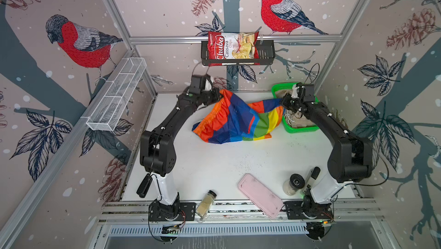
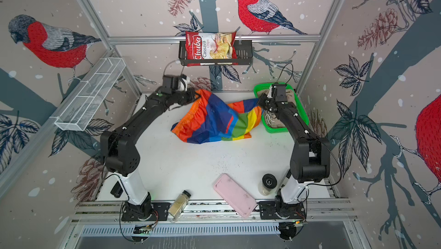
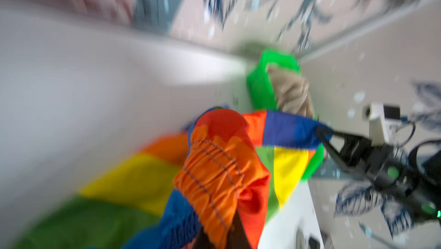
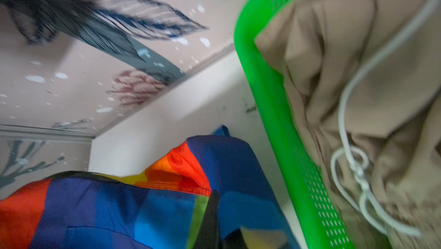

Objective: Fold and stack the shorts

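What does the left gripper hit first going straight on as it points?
More of the rainbow shorts that the left gripper is shut on; past that cloth the line runs roughly toward the green basket, depth unclear.

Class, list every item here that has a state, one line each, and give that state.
Rainbow colour-block shorts: unfolded, two ends lifted, rest draped on table.
Left gripper: shut on the shorts' orange elastic waistband.
Right gripper: shut on their blue edge.
Plain beige shorts: crumpled inside green plastic mesh basket.
Rectangular glass spice jar: lying on its side, capped.
Round black-lidded jar: upright, lid on.
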{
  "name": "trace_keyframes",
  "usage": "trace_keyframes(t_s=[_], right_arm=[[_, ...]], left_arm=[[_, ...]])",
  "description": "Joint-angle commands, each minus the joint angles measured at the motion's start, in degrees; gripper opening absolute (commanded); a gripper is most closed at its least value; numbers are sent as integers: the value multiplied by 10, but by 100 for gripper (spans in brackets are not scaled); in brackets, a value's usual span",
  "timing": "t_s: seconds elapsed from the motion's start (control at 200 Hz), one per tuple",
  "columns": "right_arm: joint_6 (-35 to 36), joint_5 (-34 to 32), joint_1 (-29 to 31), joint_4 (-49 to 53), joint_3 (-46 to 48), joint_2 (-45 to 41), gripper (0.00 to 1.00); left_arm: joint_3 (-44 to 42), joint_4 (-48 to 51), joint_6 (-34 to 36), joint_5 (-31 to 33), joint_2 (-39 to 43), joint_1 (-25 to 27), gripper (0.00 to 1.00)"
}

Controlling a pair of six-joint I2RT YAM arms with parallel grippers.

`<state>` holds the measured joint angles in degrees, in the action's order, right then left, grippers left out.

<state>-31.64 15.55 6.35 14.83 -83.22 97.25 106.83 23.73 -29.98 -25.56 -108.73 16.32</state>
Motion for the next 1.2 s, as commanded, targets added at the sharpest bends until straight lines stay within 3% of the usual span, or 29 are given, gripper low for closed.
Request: trace_keyframes(t_s=[0.0, 0.075, 0.145, 0.175, 0.25, 0.32, 0.4, 0.565, 0.705, 0.775, 0.82, 0.875, 0.916, 0.926, 0.936, 1.046, 1.196], right_arm=[[-6, -3, 4, -18, -76, -22, 0], [-1, -29, 4, -48, -67, -81, 0], [8, -58, 4, -100, 5, -166, 0], [10, -74, 4, -124, 47, -202, 0], [10, -103, 4, -168, 154, -295, 0], [15, -112, 4, -154, 230, -352, 0], [3, -105, 4, -126, 315, -396, 0], [-32, -75, 4, -92, 478, -434, 0], [-63, -49, 4, -75, 543, -422, 0], [-68, -47, 4, -52, 543, -411, 10], [-71, -50, 3, -42, 541, -408, 19], [-69, -53, 3, -31, 533, -410, 31], [-64, -60, 3, -18, 524, -415, 42], [-62, -63, 2, -15, 520, -416, 44], [-61, -66, 2, -12, 516, -417, 47], [-33, -123, 3, 42, 459, -433, 59], [-6, -192, 8, 56, 394, -454, 59]], left_arm=[[293, 137, 42, 10, -55, -3, 0], [427, 187, 50, 6, -71, -1, 0], [415, 198, 70, 6, -27, -1, 0], [364, 187, 81, 7, 7, -1, 0], [116, 77, 92, -11, 136, 0, 0], [-145, -72, 81, -6, 266, -2, 0], [-332, -116, 74, 19, 365, -8, 0], [-580, -148, 20, 23, 443, -13, 0], [-703, -174, -45, 8, 428, -13, 0], [-732, -172, -68, 0, 410, -14, 0], [-735, -150, -69, 1, 400, -14, 21], [-737, -132, -75, -5, 390, -14, 58], [-736, -118, -79, -6, 391, -14, 73], [-736, -115, -80, -5, 392, -14, 89], [-735, -111, -81, -3, 393, -14, 96], [-711, -63, -85, 44, 425, -14, 98], [-681, 0, -106, 212, 458, -14, 98]])
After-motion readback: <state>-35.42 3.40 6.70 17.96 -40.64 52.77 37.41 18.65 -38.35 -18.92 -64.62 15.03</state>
